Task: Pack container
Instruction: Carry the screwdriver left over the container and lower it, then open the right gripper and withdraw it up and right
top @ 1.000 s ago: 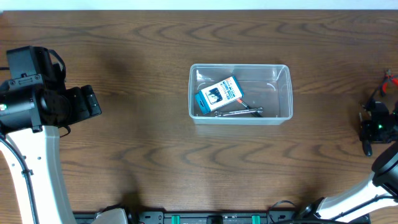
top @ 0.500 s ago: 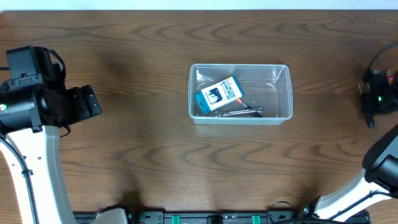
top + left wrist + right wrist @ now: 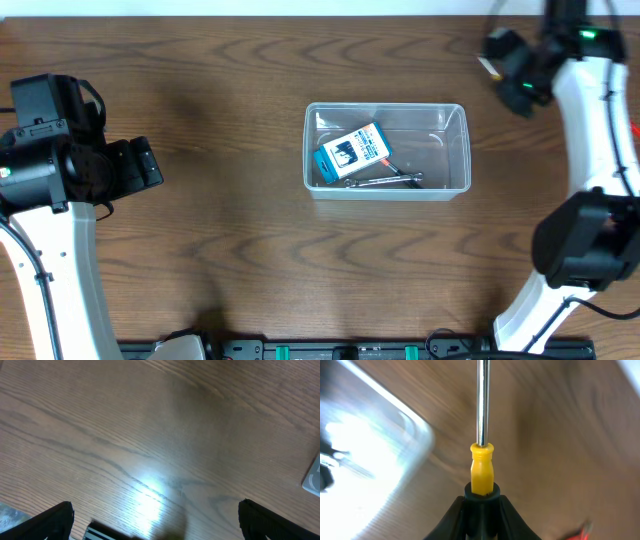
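the container (image 3: 445, 150) already held a packet (image 3: 352, 150) and a wrench (image 3: 385, 181). the right gripper (image 3: 482, 497) was clenched on a yellow-handled screwdriver (image 3: 481, 467), not yet packed, with the container's corner near its shaft. the left gripper (image 3: 155, 517) hung spread over the table (image 3: 150, 435), well apart from the container. a second earlier the right gripper sat far from the container, at the table's edge.

text: none legible | box (image 3: 352, 151), 9 o'clock side of bin (image 3: 455, 115): printed label with dark picture, lettering too small to read
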Motion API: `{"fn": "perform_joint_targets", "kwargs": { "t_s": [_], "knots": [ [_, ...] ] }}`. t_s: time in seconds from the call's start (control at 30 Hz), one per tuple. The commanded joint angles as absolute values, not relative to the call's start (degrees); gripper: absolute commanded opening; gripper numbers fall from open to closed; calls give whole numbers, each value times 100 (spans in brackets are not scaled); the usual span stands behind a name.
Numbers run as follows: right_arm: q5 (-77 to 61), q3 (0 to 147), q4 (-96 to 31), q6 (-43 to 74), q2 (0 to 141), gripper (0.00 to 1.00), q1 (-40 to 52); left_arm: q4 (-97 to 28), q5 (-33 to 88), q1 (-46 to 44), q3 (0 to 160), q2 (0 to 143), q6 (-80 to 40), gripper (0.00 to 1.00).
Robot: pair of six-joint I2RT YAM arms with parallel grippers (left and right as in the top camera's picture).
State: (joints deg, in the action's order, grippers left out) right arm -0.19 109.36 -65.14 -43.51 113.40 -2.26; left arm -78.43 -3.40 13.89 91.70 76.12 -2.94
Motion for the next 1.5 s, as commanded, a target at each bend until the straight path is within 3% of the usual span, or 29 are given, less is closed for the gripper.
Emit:
{"fn": "perform_joint_targets", "kwargs": {
  "t_s": [0.0, 0.4, 1.07, 1.23, 1.3, 1.47],
  "knots": [
    [-64, 11056, -6565, -4777, 11351, 16, 440, -7863, -349, 1420, 9233, 7599, -261, 98],
    [-99, 10871, -6567, -5028, 11358, 14, 2012, -7863, -349, 1420, 9233, 7599, -263, 98],
    [-611, 9227, -6053, -5277, 11358, 17, 2093, -7863, -349, 1420, 9233, 7599, -261, 98],
    [-609, 9198, -5905, -5273, 11358, 32, 2093, -7863, -349, 1420, 9233, 7599, -263, 98],
    [-609, 9198, -5846, -5264, 11358, 50, 2093, -7863, -349, 1420, 9233, 7599, -261, 98],
    [-602, 9236, -5629, -4812, 11356, 58, 2093, -7863, -349, 1420, 9233, 7599, -261, 98]
  ]
}}
